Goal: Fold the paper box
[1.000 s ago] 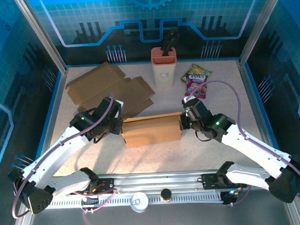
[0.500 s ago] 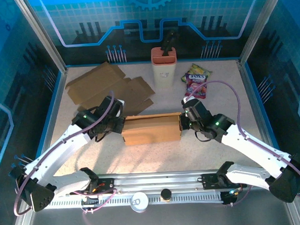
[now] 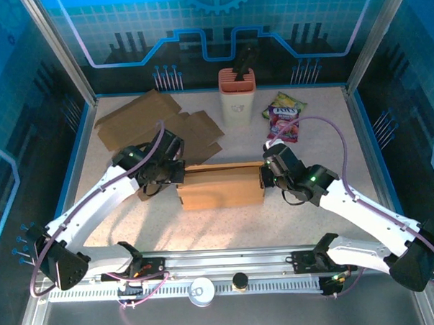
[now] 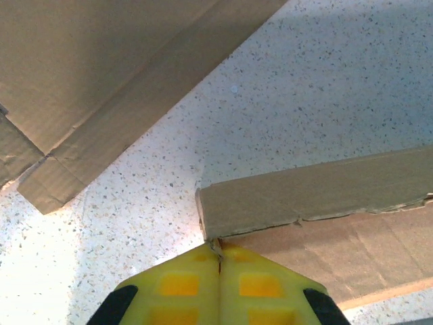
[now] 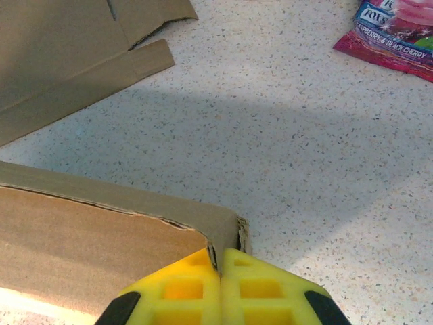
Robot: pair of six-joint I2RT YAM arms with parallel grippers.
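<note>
The paper box (image 3: 222,186) lies in the middle of the tabletop (image 3: 331,136), a bit nearer the near edge than the far one, long side running left to right. It's brown cardboard, part-formed: top open, far wall standing up, w/ a ragged torn edge along it in both wrist views.

Left gripper (image 3: 176,173) is at the box's left end, far corner. From the left wrist cam its yellow fingers (image 4: 183,284) are pressed tight together, w/ a sliver of the box's corner edge pinched in the seam, so it's clenched on the box.

Right gripper (image 3: 264,176) is at the opposite end, at the right far corner. Same there: fingers (image 5: 264,288) squeezed together and the thin end wall runs straight into the seam, so it's grasping the box too.

Just beyond the box, toward the far-left corner, flat cardboard (image 3: 158,125) lies unfolded; its near flaps reach close to the box's far wall but I can't tell if they touch.

At the far edge, approx. centre, stands a peach-coloured holder (image 3: 237,97) w/ a dark handle sticking out of the top. Right of it lies a candy packet (image 3: 285,116), purple and green, "Black Cherry" readable from the right wrist cam, well apart from the box.
</note>
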